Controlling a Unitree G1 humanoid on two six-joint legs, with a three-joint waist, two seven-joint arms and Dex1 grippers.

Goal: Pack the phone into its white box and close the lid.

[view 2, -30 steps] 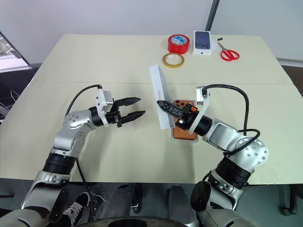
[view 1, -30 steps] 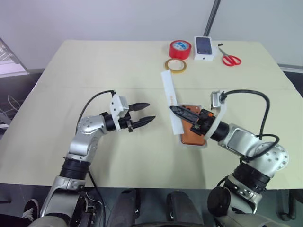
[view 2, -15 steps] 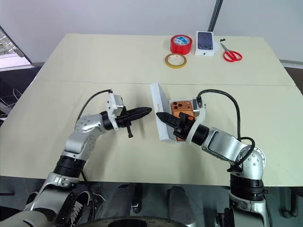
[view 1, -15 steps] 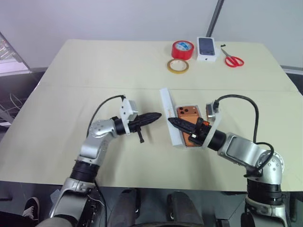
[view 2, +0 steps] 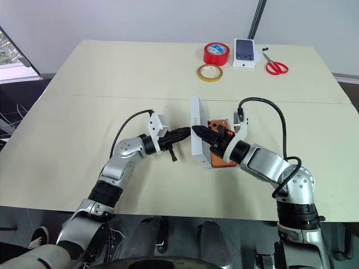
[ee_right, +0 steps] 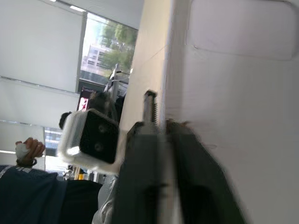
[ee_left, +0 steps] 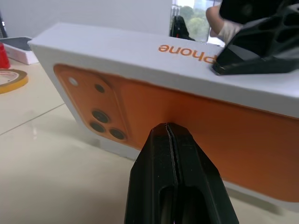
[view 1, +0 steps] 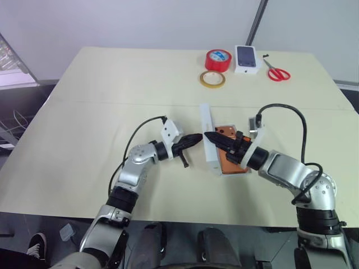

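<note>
The copper-orange phone (view 1: 231,166) lies back-up in the white box (view 1: 238,173) at the table's middle. The lid (view 1: 206,117) stands on its long edge along the box's left side. Its orange printed face (ee_left: 187,107) is turned to my left arm and its plain inside (ee_right: 233,93) faces the phone. My left gripper (view 1: 196,138) is shut and empty, its tip right at the lid's printed face (ee_left: 169,128). My right gripper (view 1: 208,135) reaches over the phone to the lid's upper wall.
At the table's far side stand a red tape roll (view 1: 217,59), a flat yellowish tape ring (view 1: 212,79), a small white box picturing a dark phone (view 1: 248,58) and red scissors (view 1: 277,73). A seam crosses the tabletop behind the box.
My left gripper has shut and moved right, up to the lid's printed face. The right gripper has brought the lid down from a raised tilt to stand on edge beside the box.
</note>
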